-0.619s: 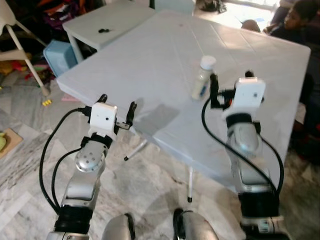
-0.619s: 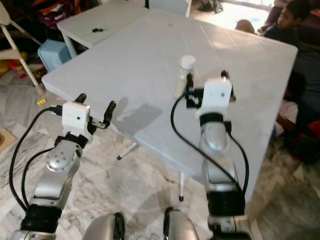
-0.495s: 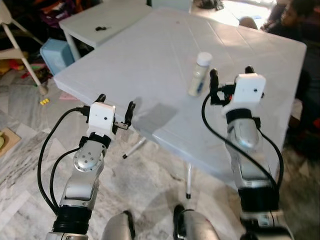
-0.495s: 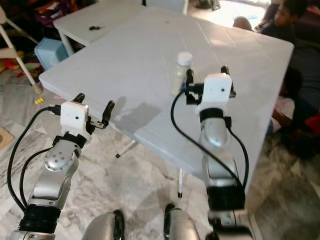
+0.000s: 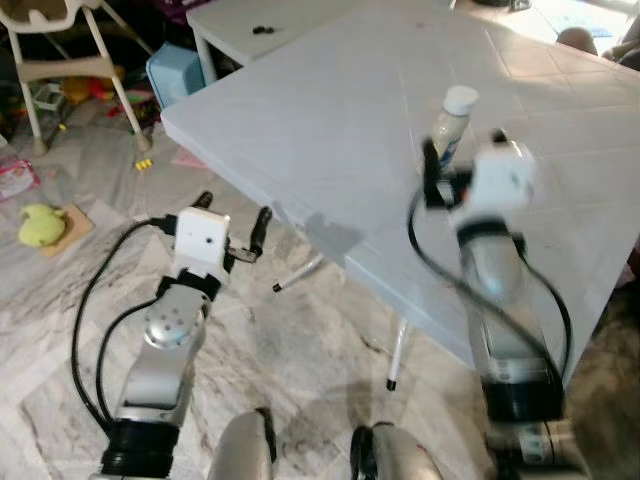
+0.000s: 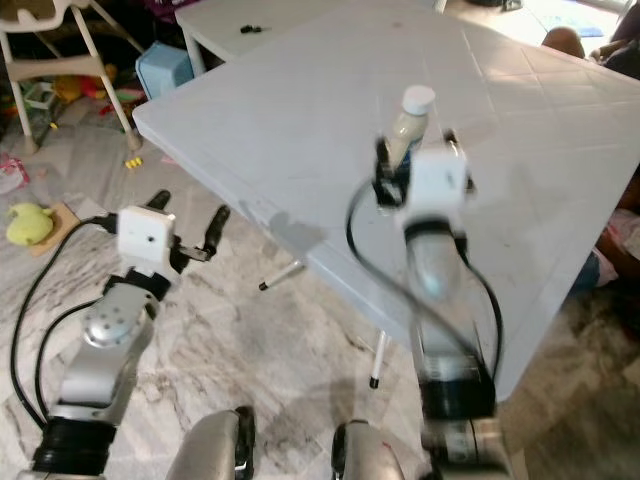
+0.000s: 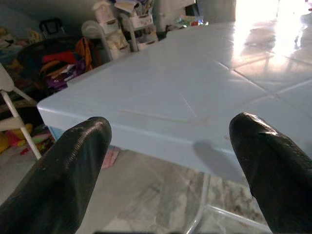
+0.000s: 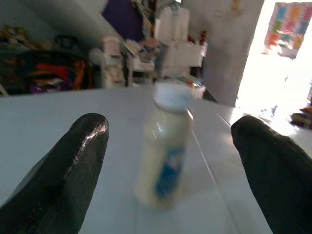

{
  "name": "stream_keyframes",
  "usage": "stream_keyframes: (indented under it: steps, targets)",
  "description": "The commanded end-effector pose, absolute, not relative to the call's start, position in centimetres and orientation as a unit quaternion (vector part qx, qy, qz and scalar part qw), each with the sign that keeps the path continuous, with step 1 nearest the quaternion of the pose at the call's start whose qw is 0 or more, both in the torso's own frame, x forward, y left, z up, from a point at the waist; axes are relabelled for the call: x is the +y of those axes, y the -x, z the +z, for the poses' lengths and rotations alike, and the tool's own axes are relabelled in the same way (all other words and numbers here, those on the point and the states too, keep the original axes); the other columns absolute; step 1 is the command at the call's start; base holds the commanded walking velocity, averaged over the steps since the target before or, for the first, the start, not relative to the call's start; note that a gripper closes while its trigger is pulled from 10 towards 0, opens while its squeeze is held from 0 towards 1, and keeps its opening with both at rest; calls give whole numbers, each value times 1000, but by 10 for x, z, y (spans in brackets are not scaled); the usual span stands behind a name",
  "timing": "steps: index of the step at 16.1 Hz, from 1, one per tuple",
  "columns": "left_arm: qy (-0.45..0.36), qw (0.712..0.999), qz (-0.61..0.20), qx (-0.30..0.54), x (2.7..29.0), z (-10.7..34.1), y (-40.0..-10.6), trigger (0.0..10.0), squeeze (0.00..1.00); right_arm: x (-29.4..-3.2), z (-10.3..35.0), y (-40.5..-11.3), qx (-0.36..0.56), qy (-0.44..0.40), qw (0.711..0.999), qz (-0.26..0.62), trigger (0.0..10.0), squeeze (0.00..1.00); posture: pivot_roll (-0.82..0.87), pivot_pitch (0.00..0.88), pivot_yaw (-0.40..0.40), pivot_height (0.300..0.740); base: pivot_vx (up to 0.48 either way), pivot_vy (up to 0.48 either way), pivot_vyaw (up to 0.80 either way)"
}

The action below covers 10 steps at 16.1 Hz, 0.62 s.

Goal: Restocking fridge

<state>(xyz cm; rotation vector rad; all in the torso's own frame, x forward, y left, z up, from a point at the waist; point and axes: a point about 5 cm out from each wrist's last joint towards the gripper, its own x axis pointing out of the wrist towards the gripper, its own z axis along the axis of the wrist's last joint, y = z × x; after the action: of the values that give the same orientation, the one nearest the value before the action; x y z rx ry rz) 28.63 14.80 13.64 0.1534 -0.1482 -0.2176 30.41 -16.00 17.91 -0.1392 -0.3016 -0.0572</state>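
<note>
R tool (image 8: 168,161) wide open, raised over table (image 5: 330,120), aimed at bottle (image 8: 165,146). L tool (image 5: 232,215) open, low beside table edge.

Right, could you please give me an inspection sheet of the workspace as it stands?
Surface: pale blue table, standing on a marbled floor.
Job's things: upright white-capped bottle on the table, untouched.
Clutter: small dark item on the far table.
Grippers: right gripper open, its fingers short of the bottle; left gripper open, at the table's edge.
Cables: black cables looping along both arms.
Surroundings: white chair, blue bin, yellow toy on the floor.
</note>
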Motion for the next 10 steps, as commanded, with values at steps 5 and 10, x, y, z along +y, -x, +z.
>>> stream_keyframes:
  steps: [5, 10]
  targets:
    - [-68, 991, -97, -58, 160, 129, -279, 10000, 0, -157, 164, -272, -134, 84, 987, -36, 10000, 0, -39, 88, 47, 740, 52, 425, -790]
    - [-50, 990, -114, -66, 146, 131, -281, 10000, 0, -156, 169, -275, -142, 92, 985, -36, 10000, 0, -44, 68, 37, 740, 419, 49, -116]
